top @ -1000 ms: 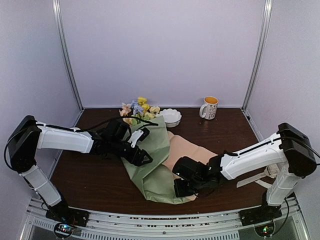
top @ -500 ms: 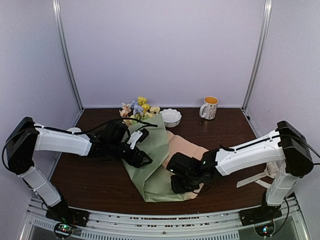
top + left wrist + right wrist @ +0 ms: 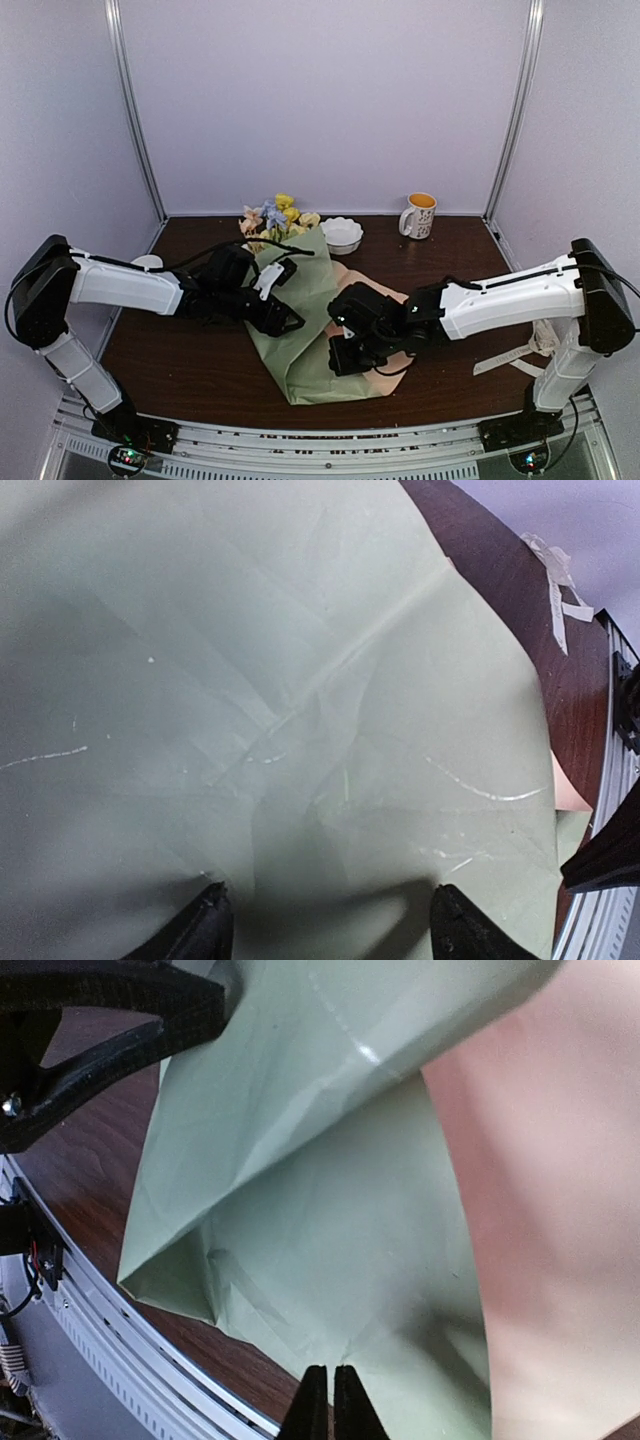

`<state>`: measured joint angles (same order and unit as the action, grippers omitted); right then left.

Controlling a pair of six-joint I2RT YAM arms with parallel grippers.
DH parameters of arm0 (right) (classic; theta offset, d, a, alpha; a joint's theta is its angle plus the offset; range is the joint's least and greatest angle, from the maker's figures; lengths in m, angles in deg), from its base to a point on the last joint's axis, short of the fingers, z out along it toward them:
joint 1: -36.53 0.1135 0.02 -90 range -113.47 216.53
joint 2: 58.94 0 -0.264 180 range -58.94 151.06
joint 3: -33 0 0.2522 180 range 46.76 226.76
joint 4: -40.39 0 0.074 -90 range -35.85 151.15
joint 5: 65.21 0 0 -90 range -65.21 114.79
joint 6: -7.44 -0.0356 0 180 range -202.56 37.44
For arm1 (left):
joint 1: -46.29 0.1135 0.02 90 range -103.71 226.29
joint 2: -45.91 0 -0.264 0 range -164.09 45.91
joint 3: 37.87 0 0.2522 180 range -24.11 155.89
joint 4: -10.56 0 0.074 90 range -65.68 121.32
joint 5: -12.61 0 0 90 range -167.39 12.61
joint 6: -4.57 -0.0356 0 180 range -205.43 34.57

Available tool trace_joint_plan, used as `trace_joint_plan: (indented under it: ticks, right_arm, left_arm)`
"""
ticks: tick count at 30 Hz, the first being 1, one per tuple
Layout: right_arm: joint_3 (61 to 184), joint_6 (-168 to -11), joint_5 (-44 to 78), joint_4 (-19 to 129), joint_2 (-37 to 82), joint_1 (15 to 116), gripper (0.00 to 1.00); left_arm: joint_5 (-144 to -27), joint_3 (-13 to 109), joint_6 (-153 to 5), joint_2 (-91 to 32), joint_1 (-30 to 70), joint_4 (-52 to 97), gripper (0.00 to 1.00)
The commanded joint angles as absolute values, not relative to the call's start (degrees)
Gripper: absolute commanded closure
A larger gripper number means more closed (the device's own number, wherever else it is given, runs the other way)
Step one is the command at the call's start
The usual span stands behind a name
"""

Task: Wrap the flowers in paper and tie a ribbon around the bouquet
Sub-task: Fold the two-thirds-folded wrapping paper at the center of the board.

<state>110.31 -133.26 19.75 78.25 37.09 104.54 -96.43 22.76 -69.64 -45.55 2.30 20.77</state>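
The flowers (image 3: 275, 213) lie at the far side of the table (image 3: 190, 370), with the blossoms pointing away from the arms. Their stems go under the paper (image 3: 300, 345), which is already folded partly over them, green side up. This half-made wrap has its long axis running from the blossoms, far and a little left, toward the near edge of the table, where the green sheet ends in a blunt corner.

The left tool (image 3: 330, 932) is open, with its two tips spread wide over the green sheet about the middle of the wrap. It holds nothing between them, and I cannot tell whether the tips press on the sheet or only hover just above it.

The right tool (image 3: 328, 1400) is closed, the tips together. In its wrist view the near edge of the paper runs straight into the tips, so I judge that it pinches this thin edge (the sheet is too thin to be sure). It stands on the right side of the wrap, beside the peach underside that is not yet covered.

The coming move, in my judgement, depends on this: the free flap is on the right of the long axis, so it must go leftward across the axis, toward the left tool, which can keep the roll in place.

The ribbon (image 3: 505, 358) lies well apart, near the base of the right arm, so this arm is nearer to it for the tying
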Motion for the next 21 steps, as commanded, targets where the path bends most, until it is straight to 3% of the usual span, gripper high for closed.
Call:
trace_joint_plan:
  ticks: [1,8,15,17,19,21]
  right_arm:
    - [108.75,-136.61,11.48,65.63,40.91,102.15,0.97]
    - [110.04,-137.06,17.67,69.25,46.18,99.12,1.00]
    - [107.93,-134.46,26.79,80.67,37.32,97.80,0.99]
    - [104.24,-134.12,28.20,82.38,33.24,94.64,0.88]
    - [100.07,-133.30,27.17,82.68,29.65,89.75,0.67]
    - [97.36,-131.71,24.64,82.84,26.91,83.98,0.54]
  left_arm:
    - [-96.38,22.47,-68.89,-46.47,2.08,16.69,0.29]
    - [-96.44,25.98,-64.74,-52.05,1.20,17.54,0.31]
    - [-93.98,33.18,-64.28,-60.28,-0.03,24.48,0.31]
    - [-92.44,34.61,-65.06,-61.43,-0.56,26.77,0.31]
    - [-91.13,35.99,-65.66,-62.82,-0.79,28.68,0.30]
    - [-90.15,36.93,-65.95,-64.22,-0.82,29.94,0.31]
